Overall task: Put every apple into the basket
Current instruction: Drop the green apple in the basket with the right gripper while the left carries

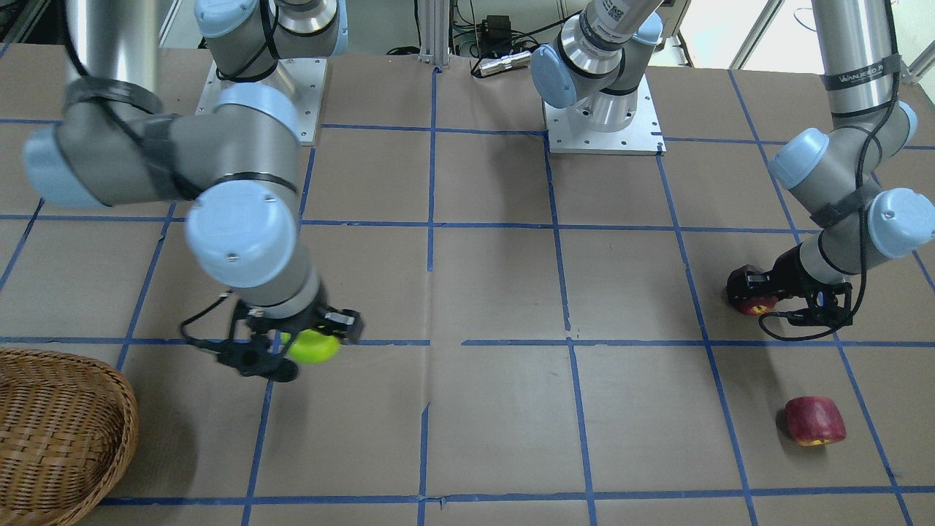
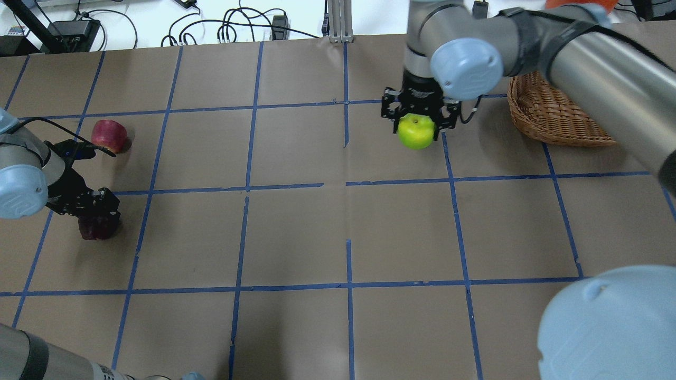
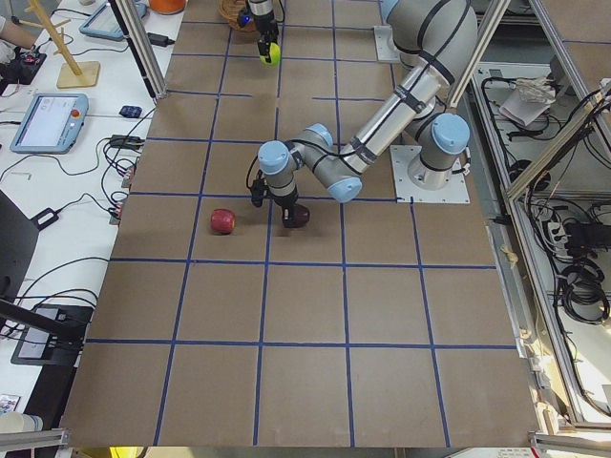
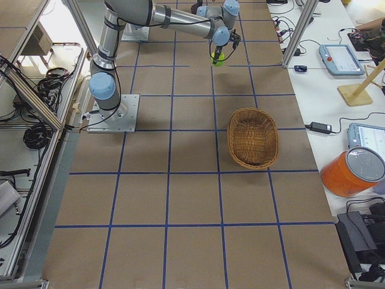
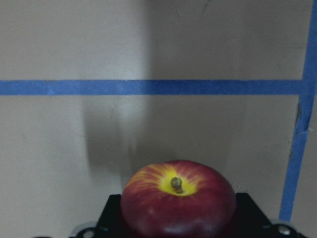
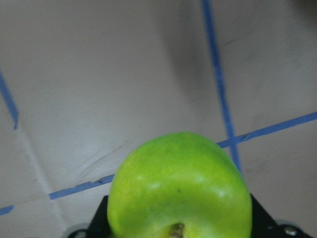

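Note:
My right gripper (image 2: 417,120) is shut on the lime-green apple (image 2: 416,133) and holds it above the table, left of the wicker basket (image 2: 554,119) in the overhead view. The apple fills the lower middle of the right wrist view (image 6: 178,193). My left gripper (image 2: 96,214) is closing on the dark maroon apple (image 2: 97,228), low over the table at the left side; the left wrist view shows this apple (image 5: 178,206) stem up between the jaws. The lighter red apple (image 2: 109,135) lies loose on the table just beyond it.
In the front-facing view the basket (image 1: 58,431) sits at the lower left corner with nothing showing in it, and the lighter red apple (image 1: 814,421) lies at the lower right. Brown paper with blue tape lines covers the table (image 1: 497,292).

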You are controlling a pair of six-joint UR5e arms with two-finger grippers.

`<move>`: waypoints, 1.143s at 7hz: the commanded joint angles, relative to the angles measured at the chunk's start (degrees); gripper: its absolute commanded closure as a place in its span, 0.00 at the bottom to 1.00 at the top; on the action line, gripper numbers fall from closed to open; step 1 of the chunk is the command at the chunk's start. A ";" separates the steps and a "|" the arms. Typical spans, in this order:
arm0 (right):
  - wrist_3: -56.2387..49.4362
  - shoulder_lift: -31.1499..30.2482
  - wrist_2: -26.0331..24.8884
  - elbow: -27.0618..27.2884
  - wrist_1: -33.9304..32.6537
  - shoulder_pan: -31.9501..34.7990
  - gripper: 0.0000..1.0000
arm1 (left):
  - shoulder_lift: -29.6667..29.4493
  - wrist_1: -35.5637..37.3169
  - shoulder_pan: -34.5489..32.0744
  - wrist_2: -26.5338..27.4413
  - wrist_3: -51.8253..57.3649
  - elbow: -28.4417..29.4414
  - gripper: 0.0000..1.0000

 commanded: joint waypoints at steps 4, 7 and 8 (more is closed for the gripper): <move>-36.57 6.55 -14.66 -4.30 -11.85 -25.33 1.00 | 1.74 -23.78 -21.55 -8.33 -36.73 19.73 0.73; -46.90 13.69 -14.40 -4.30 -24.03 -30.89 1.00 | -1.76 -15.07 -39.65 -12.74 -64.53 19.33 0.73; -47.96 15.36 -14.40 -4.13 -24.56 -31.51 0.65 | -4.22 -6.99 -45.29 -12.93 -70.70 16.80 0.72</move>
